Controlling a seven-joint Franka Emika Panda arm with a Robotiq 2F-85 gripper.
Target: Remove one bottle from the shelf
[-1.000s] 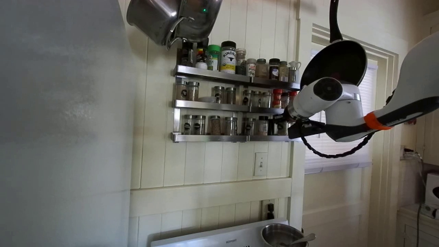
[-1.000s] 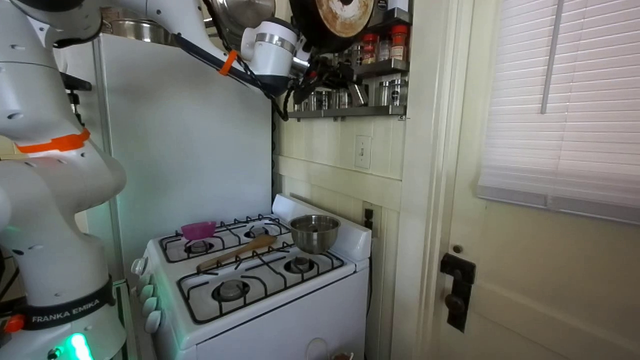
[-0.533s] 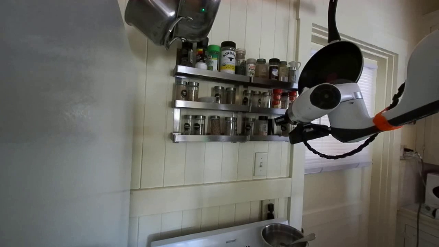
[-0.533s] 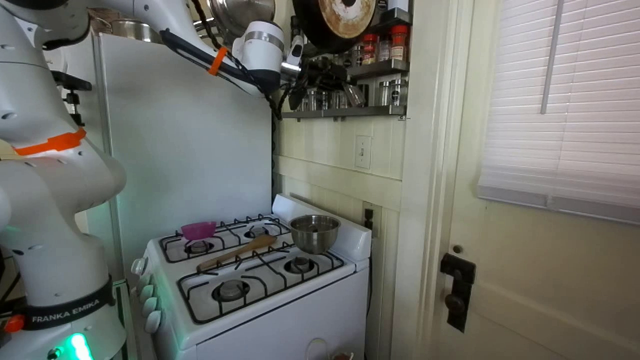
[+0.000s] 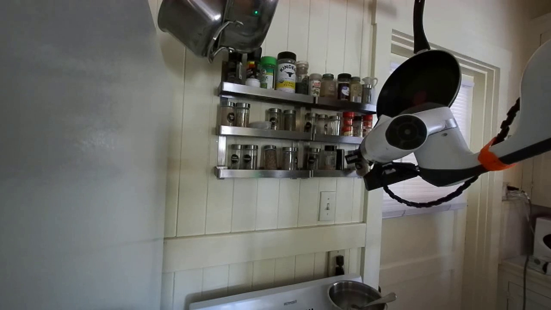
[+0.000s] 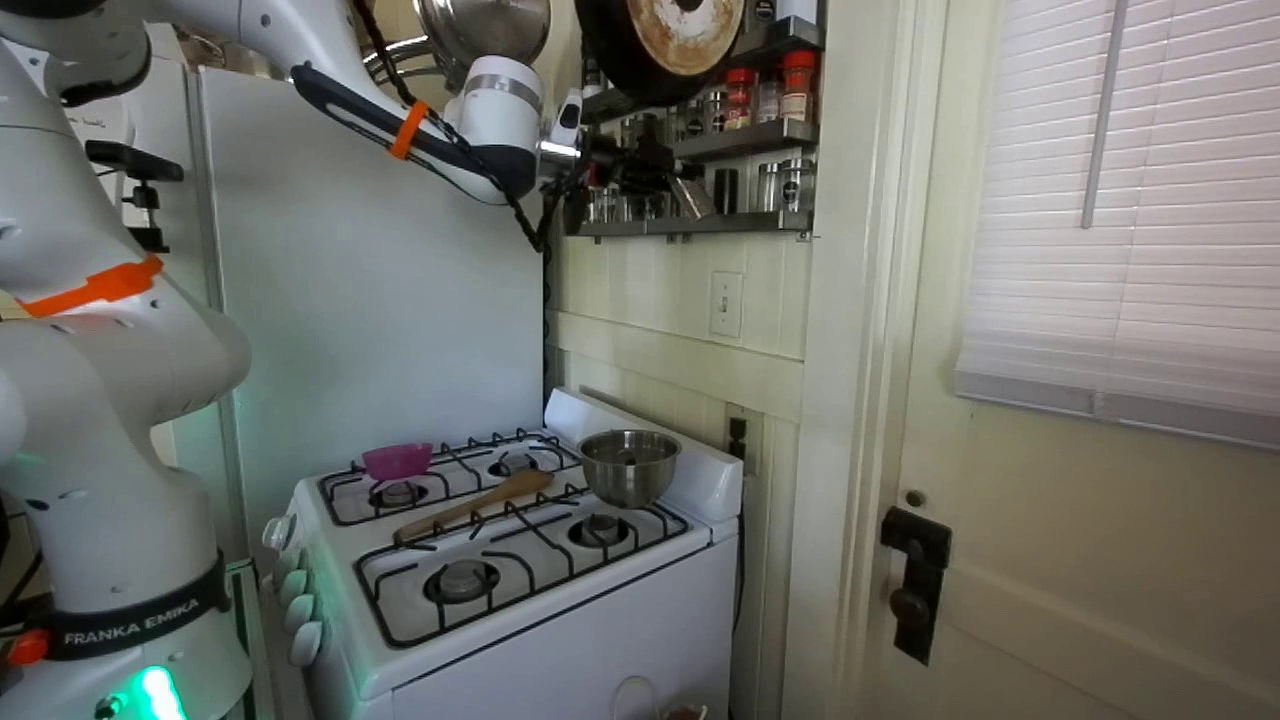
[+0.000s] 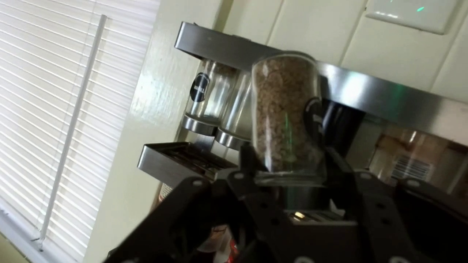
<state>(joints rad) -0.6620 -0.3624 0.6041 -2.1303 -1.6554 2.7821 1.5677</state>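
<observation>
A glass bottle (image 7: 287, 109) filled with brown grains, with a black label, is held in my gripper (image 7: 289, 160). The fingers close on both sides of its lid end. The wrist picture stands upside down. The bottle hangs tilted in front of the bottom shelf's steel lip (image 7: 369, 87). In an exterior view the bottle (image 6: 692, 197) shows below the gripper (image 6: 668, 172). In an exterior view the gripper (image 5: 356, 158) and bottle (image 5: 362, 168) are at the right end of the bottom shelf (image 5: 267, 173); the arm partly hides them.
Several jars stand on the shelves, among them a black one (image 6: 726, 190) and clear ones (image 6: 768, 186). A frying pan (image 5: 419, 84) hangs close above the wrist. Steel pots (image 5: 193, 21) hang at upper left. A stove (image 6: 560, 590) with a steel bowl (image 6: 630, 470) stands below.
The gripper and the bottle have moved away from the shelf and slightly down. The black jar and more of the shelf behind are uncovered. The gripper stays closed on the bottle.
</observation>
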